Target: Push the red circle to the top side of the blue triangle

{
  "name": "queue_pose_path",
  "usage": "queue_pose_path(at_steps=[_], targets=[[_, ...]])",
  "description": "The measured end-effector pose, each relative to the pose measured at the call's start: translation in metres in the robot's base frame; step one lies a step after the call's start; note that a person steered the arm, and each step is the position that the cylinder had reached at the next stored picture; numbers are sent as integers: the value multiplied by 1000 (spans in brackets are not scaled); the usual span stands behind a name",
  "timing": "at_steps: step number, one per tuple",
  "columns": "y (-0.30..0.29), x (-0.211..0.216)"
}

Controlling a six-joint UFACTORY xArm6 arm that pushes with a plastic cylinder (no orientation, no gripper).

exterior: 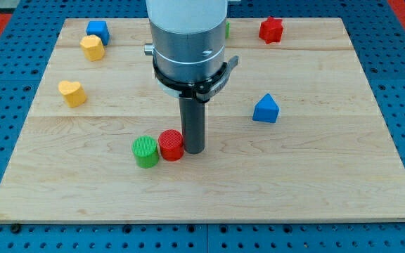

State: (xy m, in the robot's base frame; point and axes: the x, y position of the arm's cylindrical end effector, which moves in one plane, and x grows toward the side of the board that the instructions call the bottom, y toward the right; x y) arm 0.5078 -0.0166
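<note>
My tip, which has no pincer, touches the red circle from the right at lower centre; pushing would drive it left into the green circle, away from the blue triangle.

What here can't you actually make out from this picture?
- A green block at the view's top: only a sliver shows beside the arm's grey body, so its shape is unknown.
- Whether my tip touches the red circle: they look flush, but contact is uncertain.
- The arm above the picture's top edge: cut off.
</note>
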Motion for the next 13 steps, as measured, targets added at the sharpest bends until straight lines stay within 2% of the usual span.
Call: queue_pose_path(at_steps=[1, 2, 3, 4, 6, 7, 8, 9, 13], targets=[[5, 34], [-33, 21], [-66, -23], [-67, -51], [-108, -103], [-85, -119], [-25, -134], [-22, -172], [147, -155]])
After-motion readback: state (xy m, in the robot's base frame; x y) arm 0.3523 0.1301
